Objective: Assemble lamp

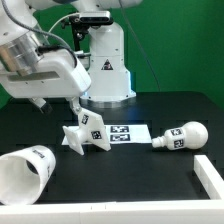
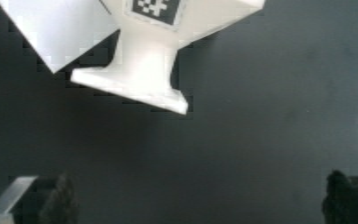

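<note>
Lamp parts on the black table [image 1: 150, 175]. The gripper [image 2: 194, 200] stands wide open and holds nothing. Only bare table shows between its two dark fingertips [image 2: 43, 200]. The base [image 2: 140, 50] lies tipped on the table beyond the fingertips, outside the gap. In the exterior view the gripper [image 1: 74, 108] hangs just above the base [image 1: 85, 133].

Count:
- One base.
- One bulb [image 1: 180, 136], on its side just beside the marker board [image 1: 128, 133].
- One shade [image 1: 30, 172], on its side, toward the exterior view's left.
</note>
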